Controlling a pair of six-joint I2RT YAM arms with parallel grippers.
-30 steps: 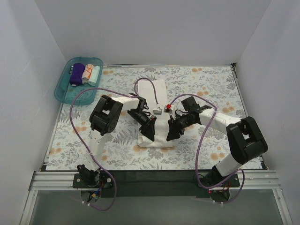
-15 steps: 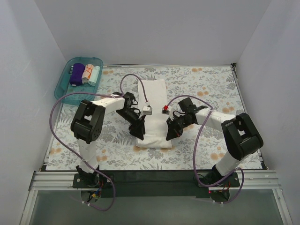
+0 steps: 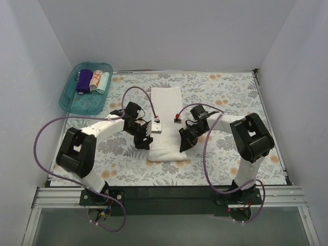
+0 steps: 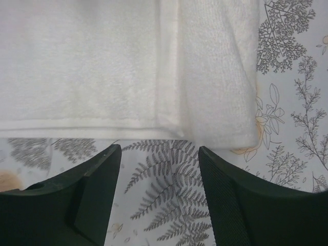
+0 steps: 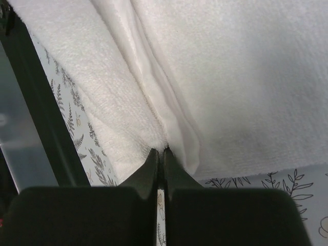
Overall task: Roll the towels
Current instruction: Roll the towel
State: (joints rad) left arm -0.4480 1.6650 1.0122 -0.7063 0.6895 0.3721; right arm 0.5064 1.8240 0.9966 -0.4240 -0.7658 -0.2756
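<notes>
The large white towel (image 3: 166,120) lies as a long folded strip on the floral sheet. It fills the top of the left wrist view (image 4: 128,66) and most of the right wrist view (image 5: 230,77). My left gripper (image 3: 145,142) is open and empty (image 4: 159,151), its fingers above the sheet just off the towel's left edge. My right gripper (image 3: 183,144) is shut, with its tips (image 5: 161,152) pinching a fold at the towel's right edge. Small rolled towels, dark purple (image 3: 83,81), white-orange (image 3: 95,80) and pale teal (image 3: 104,81), lie in the tray.
The teal plastic tray (image 3: 70,100) sits at the far left corner. The floral sheet (image 3: 230,97) covers the table, with white walls on three sides. Purple cables loop over both arms beside the towel. The dark table rail (image 3: 164,192) runs along the near edge.
My left arm has swung out to the left and its gripper has come off the towel and is now above the sheet. The towel lies about as wide as before. My right gripper has shifted slightly left.
</notes>
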